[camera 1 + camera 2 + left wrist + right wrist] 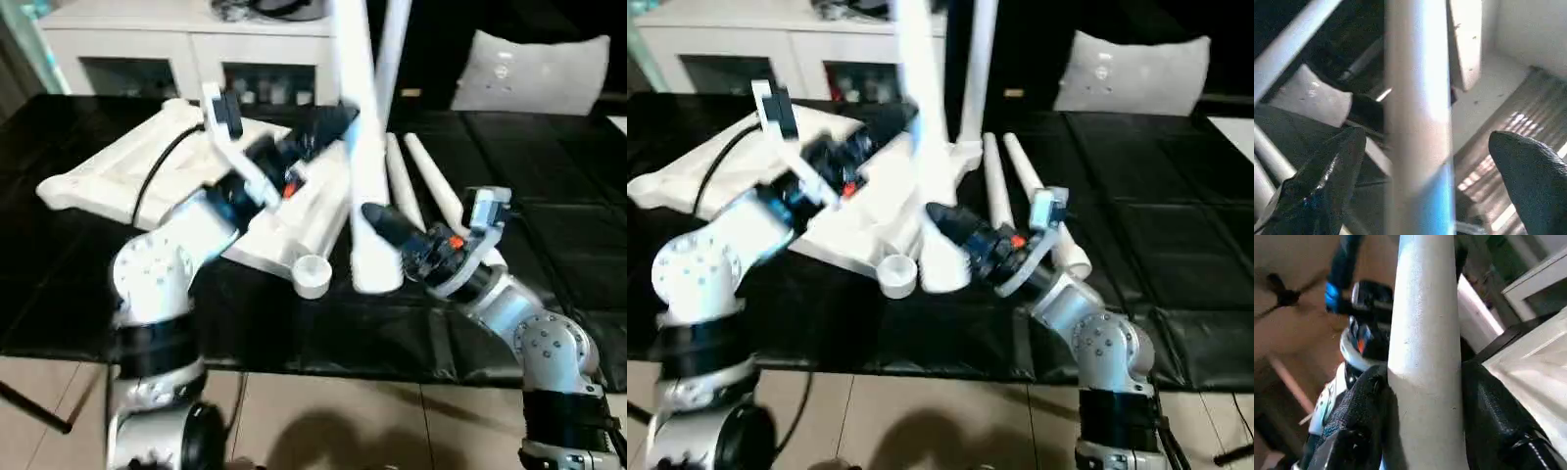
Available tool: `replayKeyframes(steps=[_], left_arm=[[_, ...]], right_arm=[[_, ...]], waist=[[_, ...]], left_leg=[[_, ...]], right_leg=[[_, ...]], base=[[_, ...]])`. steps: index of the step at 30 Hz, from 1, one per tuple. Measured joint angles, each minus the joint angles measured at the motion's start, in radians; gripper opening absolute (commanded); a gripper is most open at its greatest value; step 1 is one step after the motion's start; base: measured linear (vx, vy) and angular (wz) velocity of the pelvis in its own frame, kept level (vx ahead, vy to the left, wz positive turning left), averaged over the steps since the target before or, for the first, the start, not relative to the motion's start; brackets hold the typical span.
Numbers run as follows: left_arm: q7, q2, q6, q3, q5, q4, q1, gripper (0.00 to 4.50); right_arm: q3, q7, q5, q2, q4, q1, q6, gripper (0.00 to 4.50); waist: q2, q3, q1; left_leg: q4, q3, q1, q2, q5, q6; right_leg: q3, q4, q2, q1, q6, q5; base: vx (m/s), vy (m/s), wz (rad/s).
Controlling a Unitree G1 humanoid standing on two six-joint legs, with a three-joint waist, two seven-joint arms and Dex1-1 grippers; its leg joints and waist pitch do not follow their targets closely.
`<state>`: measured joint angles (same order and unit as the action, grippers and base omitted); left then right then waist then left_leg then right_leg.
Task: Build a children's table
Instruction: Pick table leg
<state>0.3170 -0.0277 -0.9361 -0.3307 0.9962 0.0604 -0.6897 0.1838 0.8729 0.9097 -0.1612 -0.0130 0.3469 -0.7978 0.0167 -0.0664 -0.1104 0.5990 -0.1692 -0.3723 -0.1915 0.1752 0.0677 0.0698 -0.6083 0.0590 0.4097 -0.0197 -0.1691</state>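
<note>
Clamping an upright white leg [1422,357], the right end effector [1422,396] grips while the left end effector [1420,181] stands wide.

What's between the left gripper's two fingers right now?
In the left wrist view, a white table leg stands between the left gripper's spread fingers, with gaps on both sides; the right gripper clamps it.

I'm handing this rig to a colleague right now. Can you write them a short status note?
Right gripper: shut on an upright leg, near its lower end.
Left gripper: open, fingers either side of that same leg, not clamping it.
Tabletop lies underside up on the black surface, near corner socket empty.
Done: one leg appears to stand in a far socket.
Left: seat the held leg; it looks beside the top's edge, not yet in a socket. Then fit the two loose legs lying to the right.
</note>
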Motion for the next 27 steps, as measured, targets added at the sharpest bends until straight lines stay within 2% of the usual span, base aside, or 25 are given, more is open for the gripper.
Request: replayKeyframes(steps=[6, 7, 9, 11, 13, 15, 16, 20, 22, 25, 27], left_arm=[[-0.021, -0.002, -0.045, 0.004, 0.031, 0.002, -0.004, 4.50], [-0.021, 0.012, -0.044, 0.025, 0.015, 0.010, 0.001, 4.50], [-0.020, 0.048, -0.022, 0.075, -0.045, 0.033, 0.020, 4.50], [-0.026, 0.084, 0.043, 0.150, -0.158, 0.050, 0.042, 4.50], [-0.041, 0.111, 0.106, 0.227, -0.265, 0.064, 0.061, 4.50], [-0.058, 0.121, 0.141, 0.272, -0.331, 0.074, 0.066, 4.50], [-0.075, 0.119, 0.161, 0.288, -0.363, 0.076, 0.071, 4.21], [-0.199, 0.033, 0.196, 0.266, -0.398, 0.079, 0.104, 4.00], [-0.231, 0.017, 0.206, 0.261, -0.406, 0.078, 0.105, 3.72], [-0.264, -0.019, 0.266, 0.258, -0.438, 0.078, 0.109, 3.55], [-0.277, -0.026, 0.292, 0.256, -0.452, 0.078, 0.109, 3.44]], right_arm=[[-0.041, 0.018, -0.019, -0.011, 0.000, 0.000, 0.011, 1.91], [-0.055, 0.015, -0.050, -0.011, -0.001, 0.000, 0.040, 1.91], [-0.094, -0.004, -0.131, -0.011, -0.002, 0.000, 0.118, 1.91], [-0.125, -0.048, -0.216, 0.004, -0.001, 0.000, 0.193, 1.91], [-0.137, -0.094, -0.258, 0.035, 0.007, 0.000, 0.244, 1.91], [-0.162, -0.121, -0.302, 0.044, 0.015, 0.000, 0.293, 1.91], [-0.190, -0.143, -0.351, 0.044, 0.020, 0.000, 0.343, 1.91], [-0.277, -0.238, -0.572, 0.074, 0.101, 0.001, 0.600, 1.91], [-0.292, -0.273, -0.624, 0.083, 0.129, 0.003, 0.669, 1.91], [-0.308, -0.328, -0.713, 0.077, 0.184, 0.011, 0.782, 1.90], [-0.310, -0.348, -0.738, 0.080, 0.209, 0.010, 0.827, 1.90]], waist=[[0.000, 0.000, -0.005], [-0.001, 0.000, -0.005], [-0.002, 0.000, -0.002], [-0.003, 0.000, -0.002], [-0.003, -0.001, -0.002], [-0.004, -0.001, -0.002], [-0.004, -0.001, -0.002], [-0.008, 0.000, 0.001], [-0.008, 0.000, 0.001], [-0.010, 0.001, 0.002], [-0.011, 0.001, 0.004]], left_leg=[[0.000, 0.000, -0.001, 0.000, 0.000, 0.000], [0.000, 0.000, -0.001, 0.000, 0.000, 0.000], [-0.001, 0.000, 0.000, 0.000, 0.000, 0.000], [-0.001, 0.001, 0.000, 0.000, 0.000, 0.001], [-0.001, 0.001, -0.001, 0.000, 0.000, 0.001], [-0.001, 0.001, -0.002, 0.000, 0.000, 0.000], [-0.001, 0.001, -0.002, 0.000, 0.000, 0.000], [-0.001, 0.000, -0.006, 0.000, 0.000, 0.000], [0.000, 0.001, -0.012, 0.000, 0.000, 0.000], [0.001, 0.001, -0.013, 0.000, 0.001, -0.001], [0.001, 0.001, -0.013, 0.000, 0.001, -0.001]], right_leg=[[0.000, 0.000, 0.000, 0.000, 0.001, -0.001], [0.000, 0.000, 0.000, 0.000, 0.001, -0.001], [0.000, 0.000, 0.000, 0.000, 0.002, -0.001], [0.001, 0.000, 0.000, 0.001, 0.002, -0.001], [0.001, 0.000, 0.000, 0.001, 0.003, -0.001], [0.001, 0.001, 0.000, 0.001, 0.003, -0.001], [0.000, 0.002, 0.001, 0.001, 0.003, -0.001], [0.001, 0.002, 0.001, 0.005, 0.003, -0.001], [0.001, 0.002, 0.001, 0.009, 0.003, 0.001], [0.001, 0.002, 0.001, 0.009, 0.003, 0.001], [0.001, 0.002, 0.001, 0.009, 0.003, 0.001]], base=[[0.000, 0.000, 0.00], [0.000, 0.000, 0.00], [0.000, 0.000, 0.00], [0.000, 0.000, 0.00], [0.000, 0.000, 0.00], [0.000, 0.000, 0.00], [0.000, 0.000, 0.00], [0.000, 0.000, 0.00], [0.000, 0.000, 0.00], [0.000, 0.000, 0.00], [0.000, 0.000, 0.00]])
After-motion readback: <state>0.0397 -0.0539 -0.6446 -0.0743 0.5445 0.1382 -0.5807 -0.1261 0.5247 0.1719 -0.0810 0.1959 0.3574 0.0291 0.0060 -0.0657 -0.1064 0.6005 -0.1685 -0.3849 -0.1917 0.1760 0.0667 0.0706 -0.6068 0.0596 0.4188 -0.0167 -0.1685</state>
